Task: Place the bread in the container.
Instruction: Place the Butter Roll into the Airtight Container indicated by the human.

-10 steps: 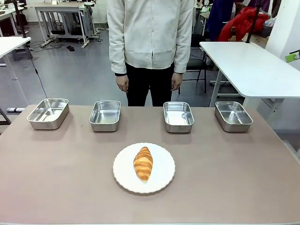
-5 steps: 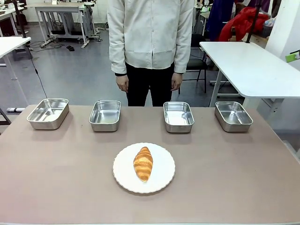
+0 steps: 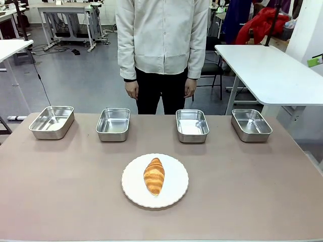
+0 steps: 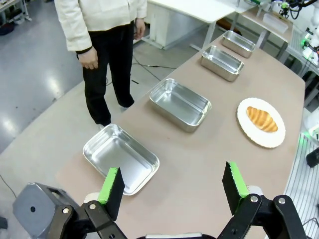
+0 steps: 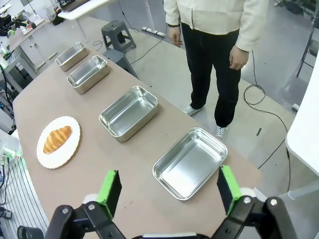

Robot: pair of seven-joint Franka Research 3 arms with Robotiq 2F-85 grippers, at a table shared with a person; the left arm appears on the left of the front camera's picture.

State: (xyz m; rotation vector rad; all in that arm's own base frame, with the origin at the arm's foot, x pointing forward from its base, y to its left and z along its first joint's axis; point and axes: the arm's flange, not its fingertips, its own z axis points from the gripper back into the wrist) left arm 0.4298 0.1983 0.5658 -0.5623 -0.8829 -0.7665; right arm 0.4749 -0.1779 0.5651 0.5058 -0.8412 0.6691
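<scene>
The bread (image 3: 154,176) is a golden-brown croissant lying on a round white plate (image 3: 175,187) at the table's near middle. Several shiny steel trays stand empty in a row along the far edge; which one is the container I cannot tell. My left gripper (image 4: 173,186) hangs open high over the table's left end, above the leftmost tray (image 4: 121,158), with the bread (image 4: 262,119) far off. My right gripper (image 5: 169,190) hangs open high over the right end, above the rightmost tray (image 5: 190,162), also far from the bread (image 5: 57,139). Neither holds anything.
A person stands at the far side behind the two middle trays (image 3: 113,124) (image 3: 192,125), hands (image 3: 132,91) down at their sides. The brown tabletop (image 3: 252,186) is bare around the plate. Other white tables stand beyond.
</scene>
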